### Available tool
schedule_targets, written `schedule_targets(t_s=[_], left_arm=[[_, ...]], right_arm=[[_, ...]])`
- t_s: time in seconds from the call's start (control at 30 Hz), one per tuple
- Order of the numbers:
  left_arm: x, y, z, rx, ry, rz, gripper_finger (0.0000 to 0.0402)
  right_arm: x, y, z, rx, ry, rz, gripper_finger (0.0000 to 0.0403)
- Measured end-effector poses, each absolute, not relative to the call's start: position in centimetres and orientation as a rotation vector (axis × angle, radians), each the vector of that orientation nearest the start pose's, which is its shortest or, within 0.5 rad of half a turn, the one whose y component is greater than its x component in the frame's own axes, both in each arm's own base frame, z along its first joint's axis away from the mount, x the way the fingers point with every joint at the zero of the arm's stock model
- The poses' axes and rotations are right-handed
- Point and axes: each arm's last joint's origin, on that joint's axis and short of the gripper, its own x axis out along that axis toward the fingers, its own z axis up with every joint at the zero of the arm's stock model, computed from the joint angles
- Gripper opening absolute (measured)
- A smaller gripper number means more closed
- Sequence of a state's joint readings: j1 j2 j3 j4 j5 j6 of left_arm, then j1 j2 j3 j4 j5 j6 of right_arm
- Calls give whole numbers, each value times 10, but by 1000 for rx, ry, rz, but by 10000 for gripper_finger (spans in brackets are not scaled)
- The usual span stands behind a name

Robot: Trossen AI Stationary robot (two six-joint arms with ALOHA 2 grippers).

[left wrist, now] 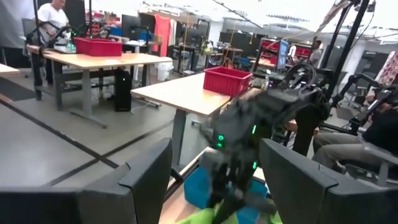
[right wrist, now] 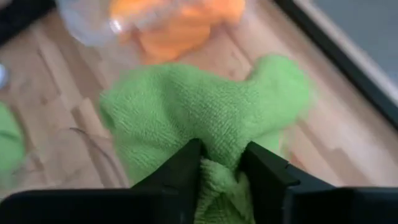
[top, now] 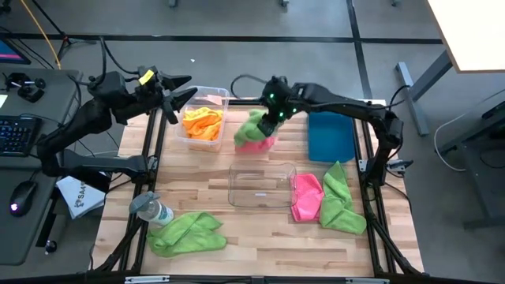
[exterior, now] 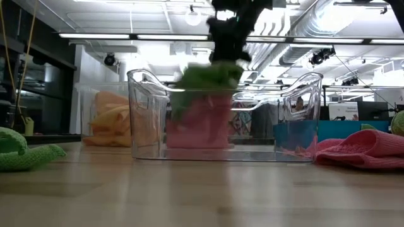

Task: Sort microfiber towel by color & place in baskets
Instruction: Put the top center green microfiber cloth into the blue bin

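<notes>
From above, the right gripper (top: 272,118) hangs over the far middle of the table (top: 252,237), its fingers pinching a green towel (top: 251,126) with a pink towel (top: 260,143) bunched under it; the green one dangles between the orange-filled clear basket (top: 202,118) and the blue basket (top: 330,136). An empty clear basket (top: 261,186) sits mid-table, with another pink towel (top: 306,197) and green towel (top: 341,199) just right of it and a third green towel (top: 186,233) near the front left beside a bottle (top: 151,209). The left gripper (top: 180,96) waits above the far-left edge, fingers spread. At table level the lifted towel is blurred and seen partly through the empty basket (exterior: 224,116); the holding gripper is cut off at the top. The left wrist view shows its spread fingers (left wrist: 146,180) and the right arm, blurred. The right wrist view shows fingers (right wrist: 267,165) closed on fuzzy green cloth (right wrist: 205,106); the pink towel is hidden.
</notes>
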State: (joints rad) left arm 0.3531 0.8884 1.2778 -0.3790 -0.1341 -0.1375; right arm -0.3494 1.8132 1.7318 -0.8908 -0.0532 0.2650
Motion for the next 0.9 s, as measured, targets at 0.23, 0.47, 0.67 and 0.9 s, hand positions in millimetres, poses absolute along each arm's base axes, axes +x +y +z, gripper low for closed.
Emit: schedule_targets(t_s=[0.23, 0.47, 0.67, 0.9], left_arm=[[144, 57, 457, -126, -37, 486, 229], [144, 57, 457, -47, -17, 496, 229], [151, 60, 453, -3, 29, 494, 229], [165, 63, 445, 27, 95, 441, 229]], right_arm=[[359, -131, 247, 546, 977, -435, 88], [351, -125, 266, 517, 872, -389, 9], [306, -119, 329, 412, 736, -512, 3], [223, -106, 360, 358, 706, -771, 2]])
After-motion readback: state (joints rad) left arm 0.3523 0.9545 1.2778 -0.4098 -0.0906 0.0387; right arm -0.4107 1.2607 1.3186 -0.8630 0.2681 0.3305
